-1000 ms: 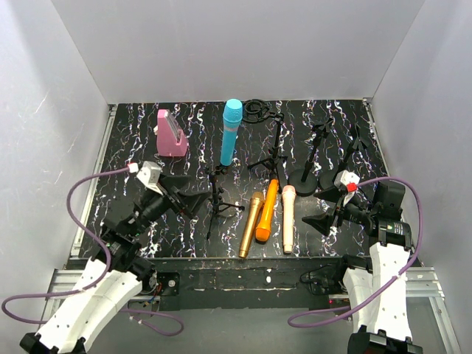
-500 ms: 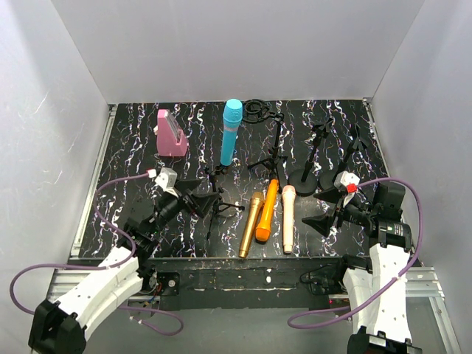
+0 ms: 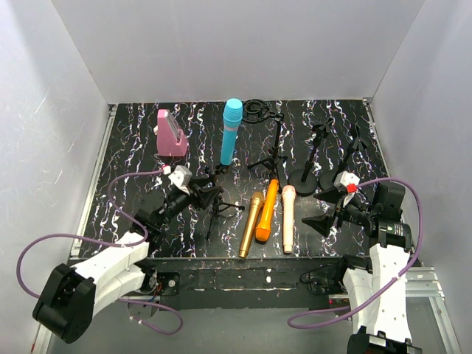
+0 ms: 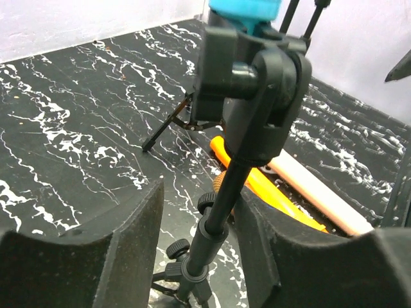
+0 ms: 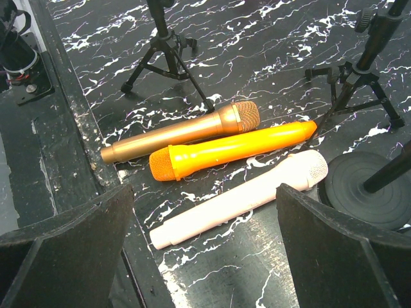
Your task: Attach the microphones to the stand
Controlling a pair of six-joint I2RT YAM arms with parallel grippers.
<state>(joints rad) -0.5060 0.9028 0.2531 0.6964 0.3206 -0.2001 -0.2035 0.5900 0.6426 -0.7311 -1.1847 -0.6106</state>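
A small black tripod stand (image 3: 218, 206) rises near the table's front left. My left gripper (image 3: 207, 195) straddles its pole (image 4: 221, 205) below the clip head (image 4: 257, 83); the jaws are partly narrowed, with a gap still showing on the left side. The cyan microphone (image 3: 230, 133) sits in the clip head (image 4: 244, 6). The gold (image 5: 180, 131), orange (image 5: 231, 149) and peach-pink (image 5: 237, 197) microphones lie side by side on the table. My right gripper (image 5: 205, 215) hangs open above the peach-pink one, holding nothing.
A pink wedge block (image 3: 171, 134) sits at the back left. More black stands are at the back: a tripod (image 3: 271, 158), a round-base stand (image 3: 306, 175) and another (image 3: 354, 155). A black ring mount (image 3: 258, 110) lies by the rear wall.
My left arm has swung right to the front tripod stand, and its jaws have narrowed around the pole. The right arm and the microphones have not moved.
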